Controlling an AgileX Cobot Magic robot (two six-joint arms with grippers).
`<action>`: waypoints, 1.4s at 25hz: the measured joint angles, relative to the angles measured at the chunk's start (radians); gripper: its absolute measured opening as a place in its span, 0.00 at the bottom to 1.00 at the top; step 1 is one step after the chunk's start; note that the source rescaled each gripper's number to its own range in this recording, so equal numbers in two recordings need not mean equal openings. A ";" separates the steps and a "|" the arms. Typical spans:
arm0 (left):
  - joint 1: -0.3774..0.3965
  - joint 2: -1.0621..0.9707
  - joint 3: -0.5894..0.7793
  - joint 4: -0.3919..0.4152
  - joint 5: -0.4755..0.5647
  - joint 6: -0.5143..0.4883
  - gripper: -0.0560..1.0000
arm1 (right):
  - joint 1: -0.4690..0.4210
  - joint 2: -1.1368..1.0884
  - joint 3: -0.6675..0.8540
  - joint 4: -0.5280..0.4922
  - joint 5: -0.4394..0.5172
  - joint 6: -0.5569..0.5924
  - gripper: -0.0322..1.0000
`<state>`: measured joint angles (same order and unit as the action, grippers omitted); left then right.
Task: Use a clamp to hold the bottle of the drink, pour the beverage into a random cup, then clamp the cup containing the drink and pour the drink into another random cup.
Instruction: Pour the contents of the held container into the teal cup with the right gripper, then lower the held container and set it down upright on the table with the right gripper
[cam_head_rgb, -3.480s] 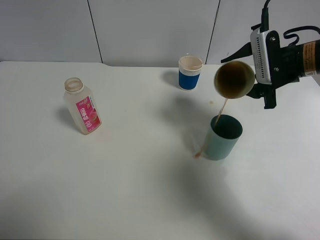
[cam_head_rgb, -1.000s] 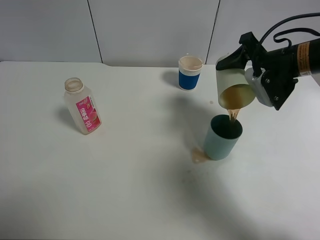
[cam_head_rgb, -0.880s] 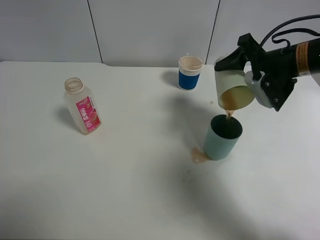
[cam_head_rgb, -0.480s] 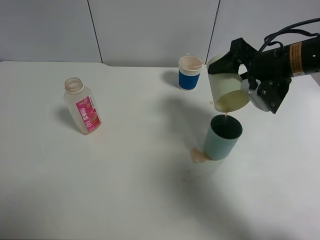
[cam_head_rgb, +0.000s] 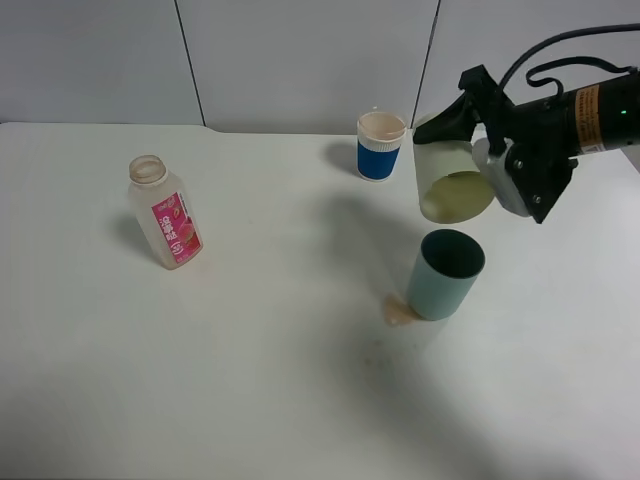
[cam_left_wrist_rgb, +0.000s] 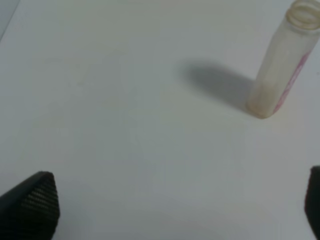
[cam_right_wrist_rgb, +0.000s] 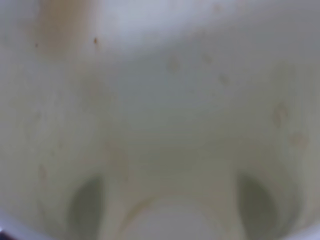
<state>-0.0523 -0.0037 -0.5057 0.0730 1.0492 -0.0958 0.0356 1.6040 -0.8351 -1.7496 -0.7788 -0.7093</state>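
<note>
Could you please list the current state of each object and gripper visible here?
Bottle: upright, uncapped, looks empty.
Yellow-green cup: held tipped mouth-down above the teal cup, no stream visible.
Teal cup: upright on the table.
Blue cup: upright, apart.
Spill: brown puddle at the teal cup's base.
Right gripper: shut on the yellow-green cup.
Left gripper: open, empty.

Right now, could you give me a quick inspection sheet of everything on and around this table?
Surface: white table, brown spill beside the dark teal cup.
Job's things: pink-labelled bottle upright, uncapped, looks empty; pale yellow-green cup tipped above the teal cup.
Clutter: blue cup with white rim at the back.
Grippers: right gripper shut on the yellow-green cup; left gripper open, holding nothing.
Cables: black cables on right arm.
Surroundings: pale panelled wall.
</note>
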 joint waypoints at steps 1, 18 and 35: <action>0.000 0.000 0.000 0.000 0.000 0.000 1.00 | 0.000 0.000 0.000 0.000 0.005 0.092 0.03; 0.000 0.000 0.000 0.000 0.000 0.000 1.00 | 0.024 0.006 0.000 0.356 0.011 1.010 0.03; 0.000 0.000 0.000 0.000 0.000 0.000 1.00 | 0.259 0.181 -0.002 1.121 -0.070 0.724 0.03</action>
<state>-0.0523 -0.0037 -0.5057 0.0730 1.0492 -0.0958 0.2950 1.7853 -0.8372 -0.6282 -0.8487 0.0145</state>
